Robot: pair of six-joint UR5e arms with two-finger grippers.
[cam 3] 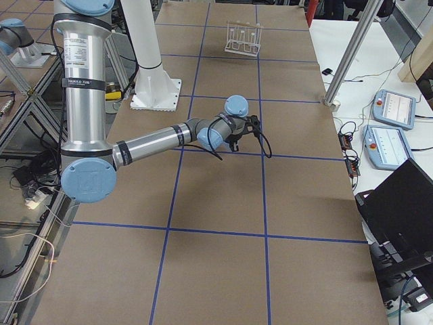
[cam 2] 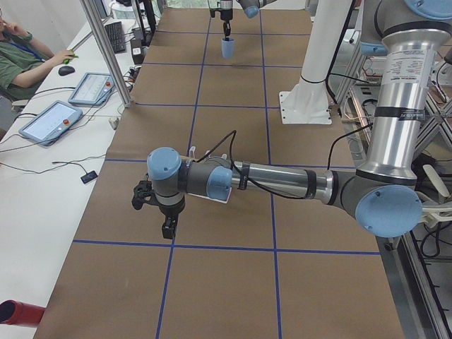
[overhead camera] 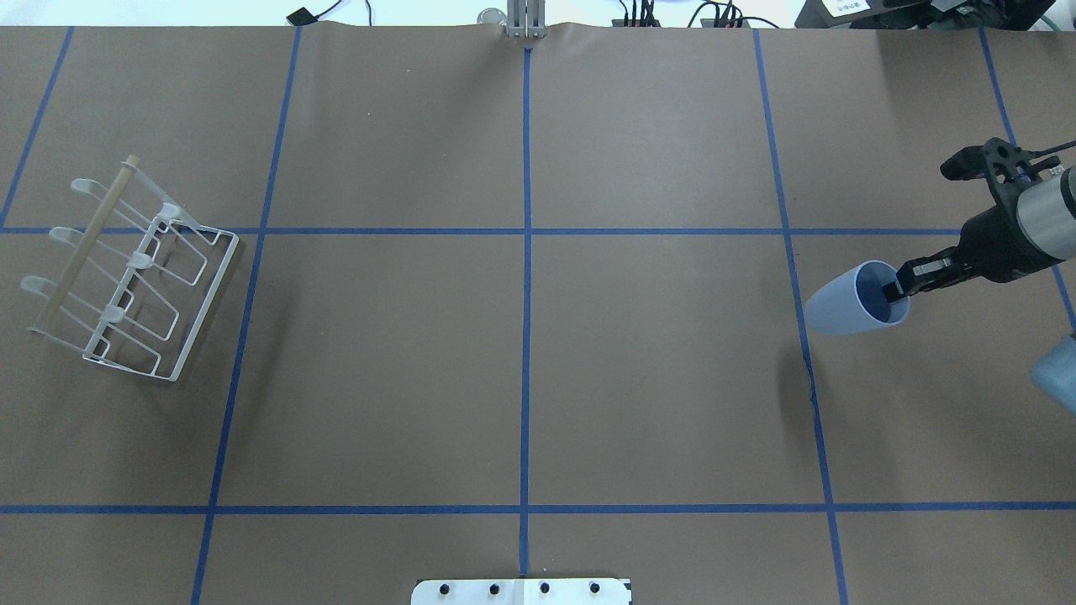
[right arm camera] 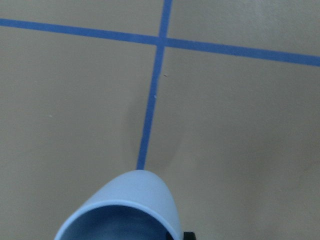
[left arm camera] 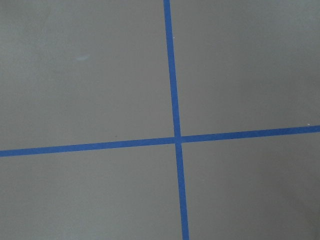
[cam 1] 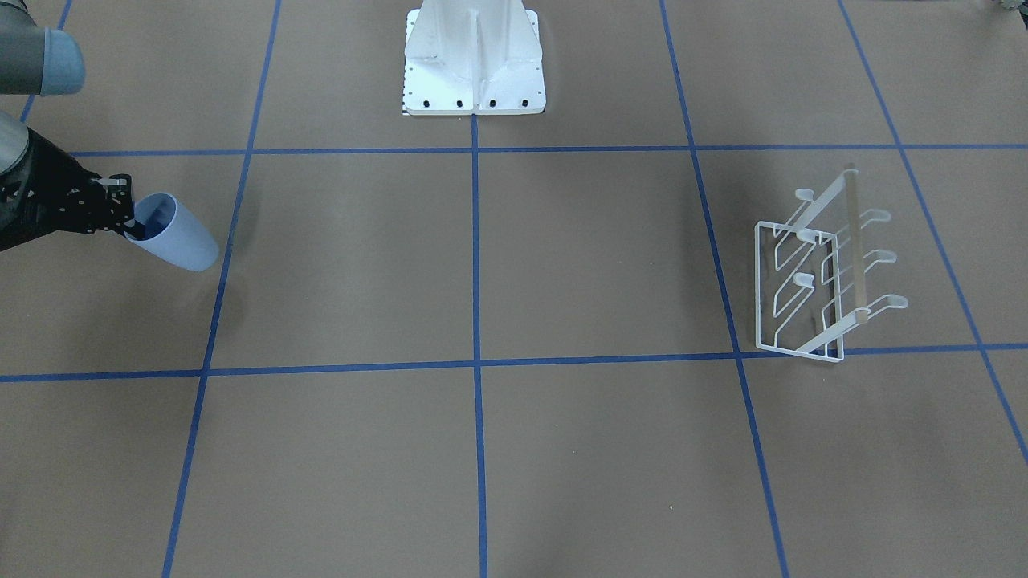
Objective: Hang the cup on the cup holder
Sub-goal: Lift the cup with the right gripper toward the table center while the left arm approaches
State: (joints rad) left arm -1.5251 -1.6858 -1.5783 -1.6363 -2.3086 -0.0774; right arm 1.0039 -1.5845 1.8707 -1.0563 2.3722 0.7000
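Observation:
The pale blue cup [overhead camera: 841, 304] is held on its side above the table at its right end, base pointing toward the table's middle. My right gripper [overhead camera: 896, 290] is shut on the cup's rim, one finger inside and one outside; both show in the front view, gripper [cam 1: 128, 229] and cup [cam 1: 181, 242], and the cup's rim fills the bottom of the right wrist view [right arm camera: 125, 205]. The white wire cup holder [overhead camera: 84, 244] stands at the far left end [cam 1: 856, 241], far from the cup. My left gripper [cam 2: 168, 229] shows only in the exterior left view, low over the table; I cannot tell its state.
The white robot base [cam 1: 474, 72] stands at the middle of the robot's table edge. Blue tape lines [left arm camera: 175, 139] grid the brown table. An operator [cam 2: 18, 60] sits at a side bench with tablets [cam 2: 49, 121].

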